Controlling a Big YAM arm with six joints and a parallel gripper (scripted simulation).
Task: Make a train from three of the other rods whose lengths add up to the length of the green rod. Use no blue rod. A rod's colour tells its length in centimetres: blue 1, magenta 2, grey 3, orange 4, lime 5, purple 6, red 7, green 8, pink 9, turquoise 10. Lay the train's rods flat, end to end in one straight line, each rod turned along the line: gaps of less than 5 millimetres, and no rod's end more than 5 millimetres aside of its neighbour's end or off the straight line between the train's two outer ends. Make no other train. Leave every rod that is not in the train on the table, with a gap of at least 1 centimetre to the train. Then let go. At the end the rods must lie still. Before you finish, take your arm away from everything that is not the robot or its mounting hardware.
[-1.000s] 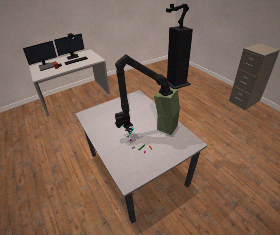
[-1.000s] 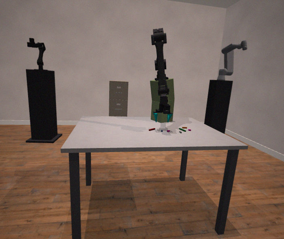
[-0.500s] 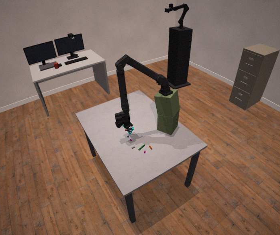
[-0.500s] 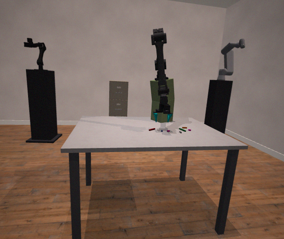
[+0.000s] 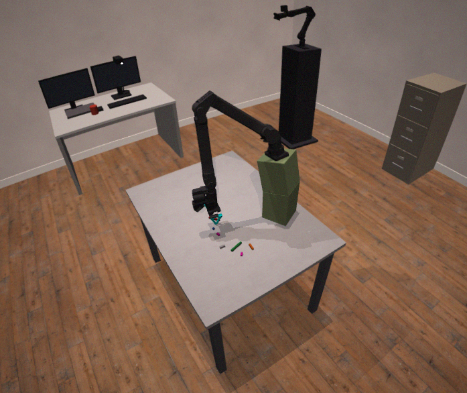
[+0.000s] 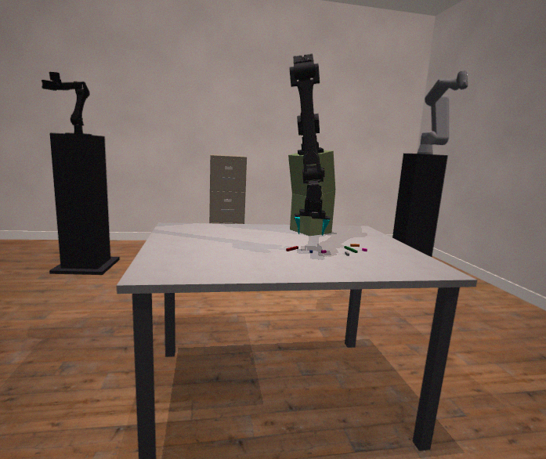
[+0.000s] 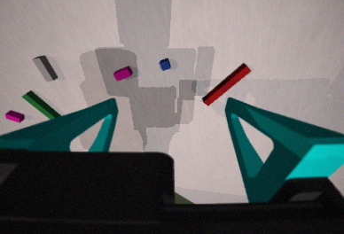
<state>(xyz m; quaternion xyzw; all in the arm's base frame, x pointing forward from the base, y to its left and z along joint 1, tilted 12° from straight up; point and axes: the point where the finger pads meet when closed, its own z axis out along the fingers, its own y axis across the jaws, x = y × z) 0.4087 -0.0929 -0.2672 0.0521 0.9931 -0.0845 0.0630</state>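
My gripper (image 5: 215, 218) (image 6: 311, 228) (image 7: 171, 104) is open and empty, hanging a little above the table (image 5: 246, 291) (image 6: 214, 269). Below and ahead of it lie a small blue rod (image 7: 165, 64) (image 5: 213, 228) (image 6: 311, 251) and a magenta rod (image 7: 122, 73) (image 5: 218, 233) (image 6: 323, 251). A red rod (image 7: 226, 84) (image 6: 291, 247) lies to one side of them. On the other side are a grey rod (image 7: 45, 67) (image 5: 222, 246) (image 6: 346, 253), the green rod (image 7: 41, 105) (image 5: 236, 246) (image 6: 350, 249), a second magenta rod (image 7: 14, 116) (image 5: 241, 254) (image 6: 363, 249) and an orange rod (image 5: 250, 246) (image 6: 354, 244). All lie apart.
The arm stands on an olive-green block (image 5: 280, 186) (image 6: 330, 197) at the table's back edge. Black pedestals with other arms, a desk with monitors (image 5: 111, 105) and a filing cabinet (image 5: 421, 127) stand away from the table.
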